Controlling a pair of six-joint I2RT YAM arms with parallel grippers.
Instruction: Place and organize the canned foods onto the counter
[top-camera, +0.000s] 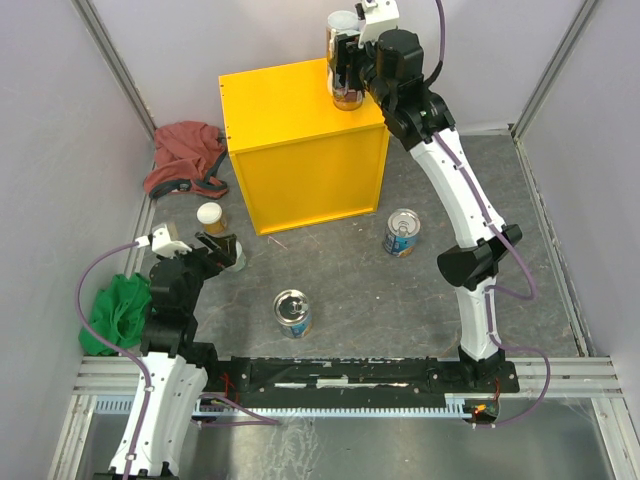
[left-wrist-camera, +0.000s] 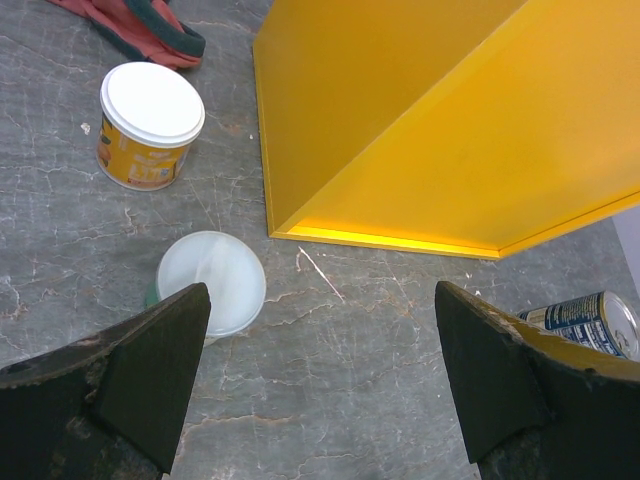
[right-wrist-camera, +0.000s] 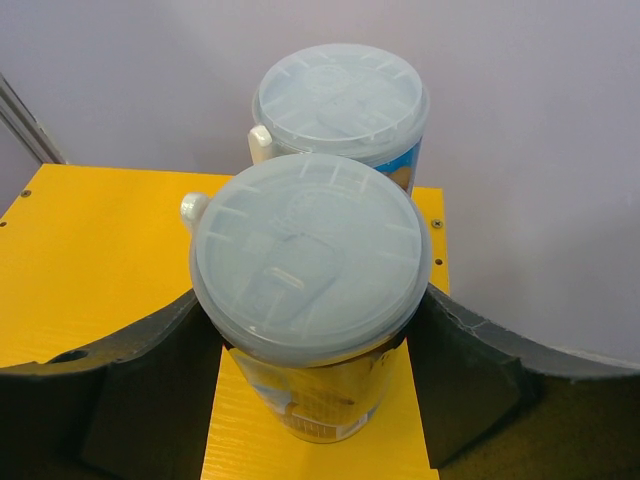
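Observation:
The counter (top-camera: 285, 105) is a big yellow box. At its far right corner my right gripper (top-camera: 347, 72) is shut on a tall orange-labelled can (right-wrist-camera: 310, 265), whose base is at the counter top (right-wrist-camera: 110, 260). A second tall can (right-wrist-camera: 340, 100) stands just behind it. My left gripper (left-wrist-camera: 325, 370) hangs open over bare floor, with a short pale-lidded can (left-wrist-camera: 212, 282) at its left finger. A white-lidded orange can (left-wrist-camera: 152, 110) stands farther back. One blue-labelled tin (top-camera: 402, 232) is right of the counter's foot and another (top-camera: 293, 312) nearer the arm bases.
A red cloth (top-camera: 185, 155) lies against the left wall beside the counter. A green cloth (top-camera: 115, 310) lies by my left arm. Walls close the cell on three sides, and a metal rail (top-camera: 340, 375) runs along the near edge.

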